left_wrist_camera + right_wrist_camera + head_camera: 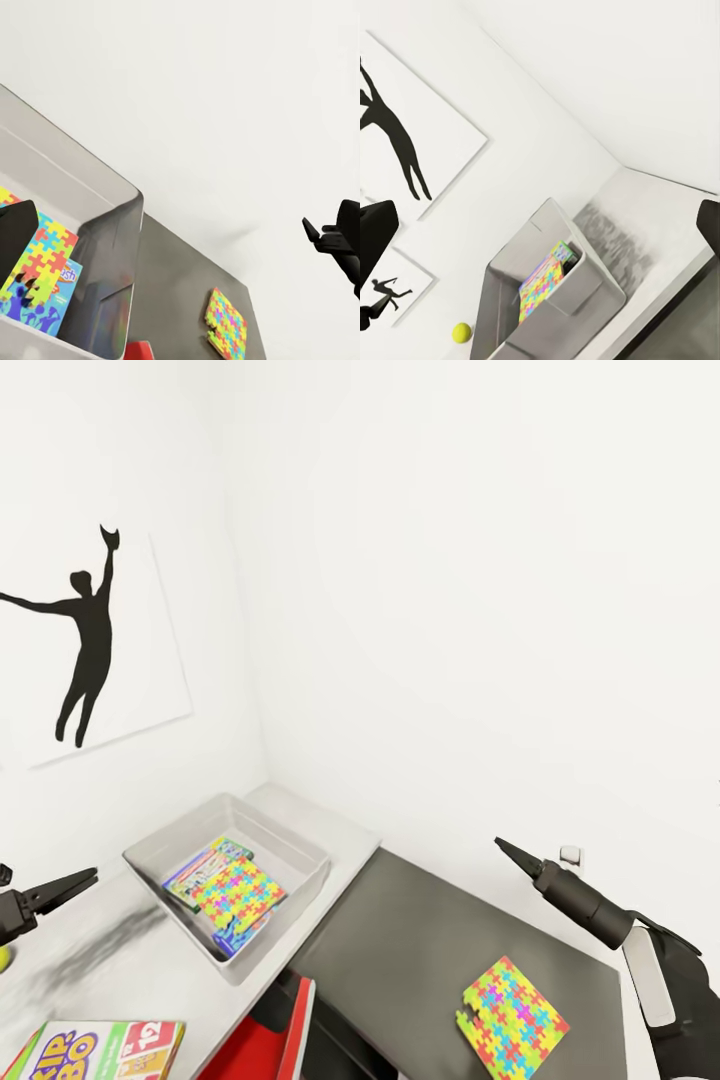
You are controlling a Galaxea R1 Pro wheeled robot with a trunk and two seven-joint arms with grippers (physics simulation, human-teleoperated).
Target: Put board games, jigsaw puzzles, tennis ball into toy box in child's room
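A shallow grey toy box (300,860) with smooth sloping walls is being seen on the light-grey table (110,950), close to the corner of the white walls. Inside it, one jigsaw puzzle (238,890) of interlocked yellow, green, pink, blue and orange pieces is lying on top of flat printed board games (200,870); a blue box lid (45,300) beneath the puzzle is being shown in the left wrist view. How many boxes are stacked there cannot be told. A second jigsaw puzzle (512,1020), a thin notch-edged square, is lying flat on the lower dark-grey counter (420,950), well apart from the toy box. One more board game (95,1052), with a yellow, red and green lid, is lying on the table at the near edge of the head view. A small yellow-green tennis ball (462,331) is being shown on the table beside the toy box in the right wrist view. Part of a red chair (262,1032) is being glimpsed below the table edge.

The left end effector (75,884) is being held above the table with its dark fingers wide apart and nothing between them. The right end effector (510,852) is being held above the counter, its fingers spread wide open, empty. Two black silhouette pictures (394,142) are hanging on the wall in the right wrist view, one (85,650) in the head view.
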